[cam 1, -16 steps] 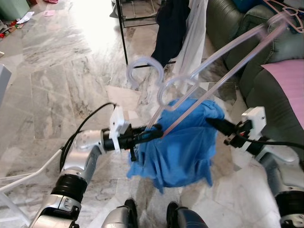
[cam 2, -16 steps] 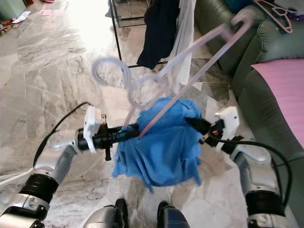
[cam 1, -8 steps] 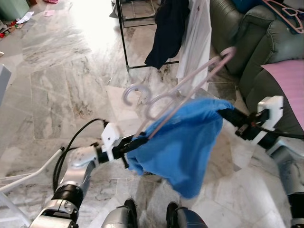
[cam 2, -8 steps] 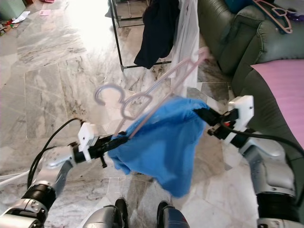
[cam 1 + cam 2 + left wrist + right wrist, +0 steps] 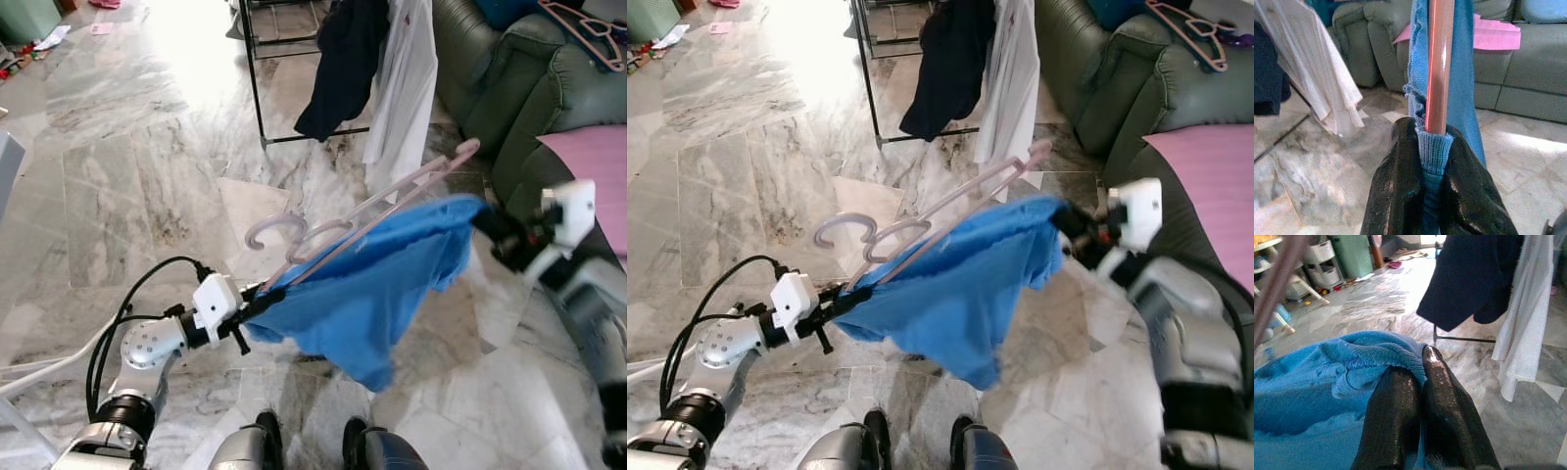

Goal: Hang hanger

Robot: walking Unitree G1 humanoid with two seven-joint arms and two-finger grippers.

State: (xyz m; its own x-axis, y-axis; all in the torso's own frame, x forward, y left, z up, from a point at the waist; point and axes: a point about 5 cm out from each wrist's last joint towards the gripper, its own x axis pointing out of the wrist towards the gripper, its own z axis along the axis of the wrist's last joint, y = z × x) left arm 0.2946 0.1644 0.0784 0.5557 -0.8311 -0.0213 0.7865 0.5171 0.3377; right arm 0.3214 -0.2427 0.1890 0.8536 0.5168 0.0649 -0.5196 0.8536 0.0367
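Marble floor (image 5: 118, 196) runs under you, and closest in, your left gripper (image 5: 257, 302) is clamped on one end of the pink hanger (image 5: 372, 211) together with a fold of the blue shirt (image 5: 377, 294); the wrist view shows the hanger bar rising straight out from between the two black fingers (image 5: 1396, 196), with blue knit squeezed in beside it. Your right gripper (image 5: 487, 223) pinches the shirt's far edge, fingers pressed together on the cloth (image 5: 1376, 357). Held this way, the shirt is stretched between both arms, probably so the hanger can be worked into it. The hanger lies along the top of the stretched cloth, tilted up toward the right, its two hooks curling free near the left gripper. Further off stands the black clothes rack (image 5: 257, 69) with a dark garment (image 5: 343, 59) and a white garment (image 5: 404, 78) hanging on it, beside the green sofa (image 5: 500, 59), where I judge the hanger must end up.
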